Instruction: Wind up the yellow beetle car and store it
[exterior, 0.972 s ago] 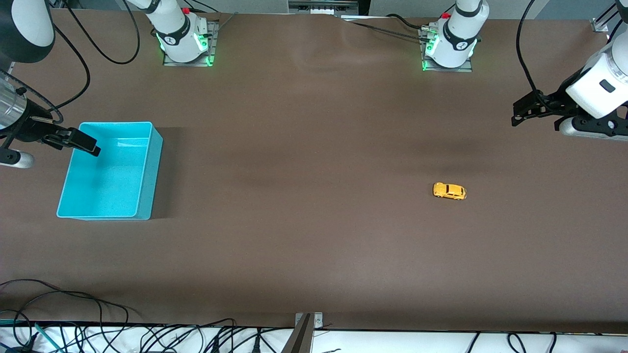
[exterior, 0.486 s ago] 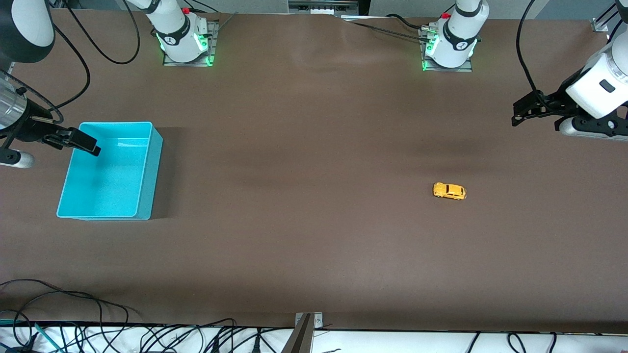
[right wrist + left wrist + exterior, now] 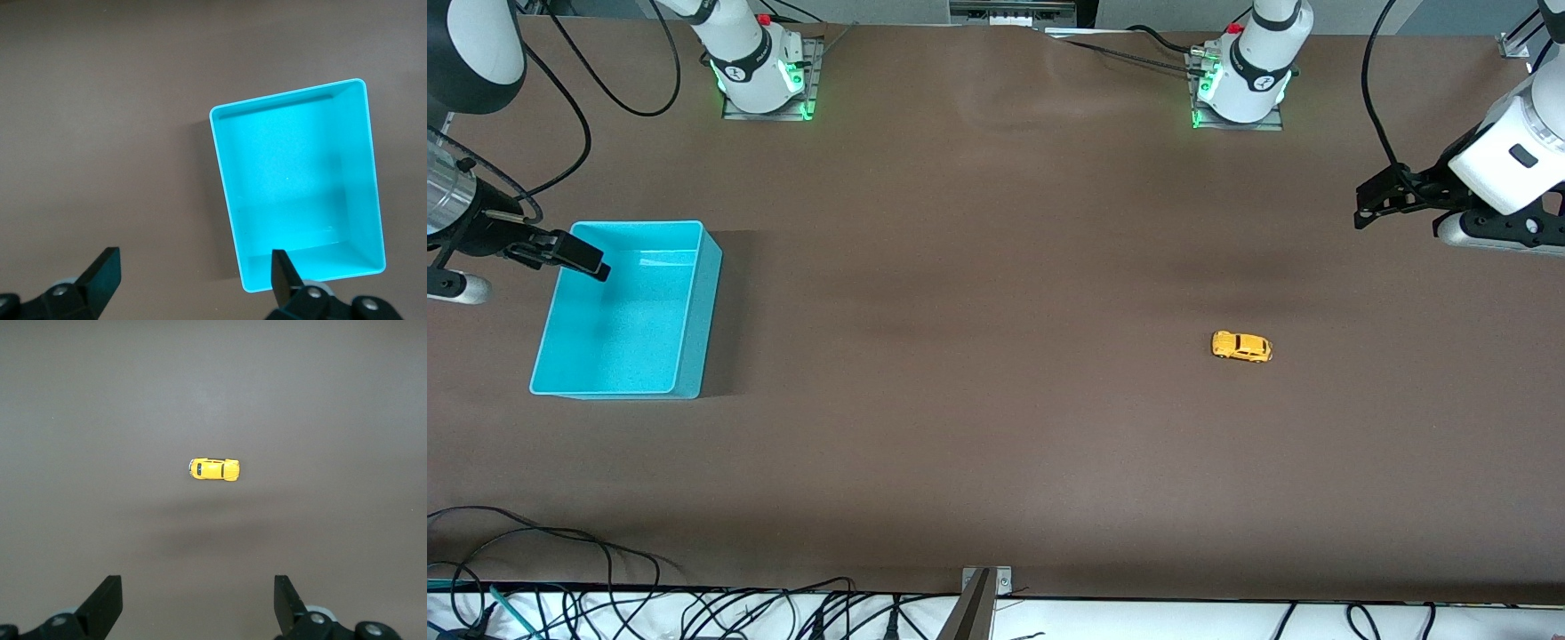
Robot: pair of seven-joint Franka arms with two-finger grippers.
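The left gripper (image 3: 197, 603) has its black, wedge-shaped fingers (image 3: 107, 600) spread wide apart with nothing between them; it hangs in the air over the bench (image 3: 996, 427) near the edge at the left arm's end. The car (image 3: 1241, 347) sits on its wheels on the bare bench toward the left arm's end, well apart from both grippers — a tiny, glossy yellow-orange toy with a rounded beetle body and dark windows. No writing can be read on it.

The right gripper (image 3: 578, 258) also has its fingers (image 3: 103, 270) wide apart and empty; it hangs over the rim of the bin (image 3: 698, 293) at the bin's corner farthest from the front camera and nearest the bench's end. The bin is a turquoise, smooth-walled plastic box, rectangular with rounded corners — open at the top and with nothing in it. It stands toward the right arm's end of the bench, well apart from the car. The bench top is a matte, dull brown sheet.
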